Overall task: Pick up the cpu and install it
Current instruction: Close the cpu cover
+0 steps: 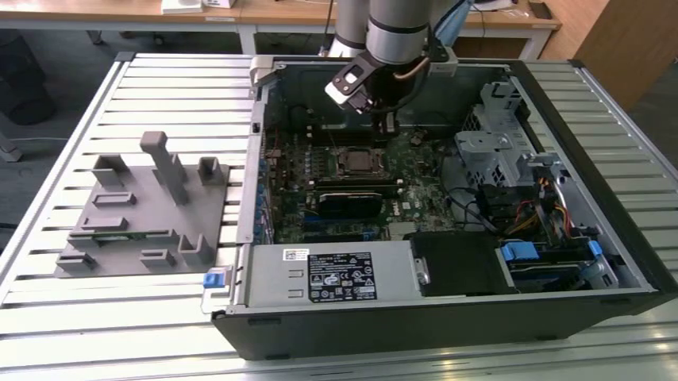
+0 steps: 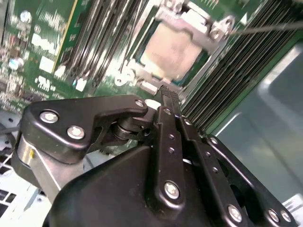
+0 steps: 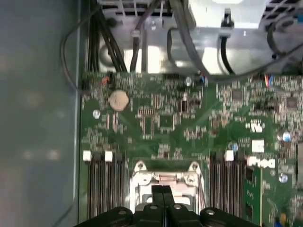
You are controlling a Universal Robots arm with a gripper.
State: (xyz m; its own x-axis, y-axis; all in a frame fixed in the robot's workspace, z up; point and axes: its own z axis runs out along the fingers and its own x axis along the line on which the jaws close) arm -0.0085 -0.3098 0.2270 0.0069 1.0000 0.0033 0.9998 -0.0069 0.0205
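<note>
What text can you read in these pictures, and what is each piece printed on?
White sticker on the power supply: too small to read.
Black label beside it: too small to read.
White print on the motherboard: blurred.
Nothing is legible.

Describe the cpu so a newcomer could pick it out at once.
Inside the open computer case, find the green motherboard. Between its dark memory slots, the cpu sits in a metal-framed socket: the only pale, shiny square there.

Slatted metal table (image 1: 63, 317), wooden desks (image 1: 286, 12), grey floor (image 1: 75, 99)
</note>
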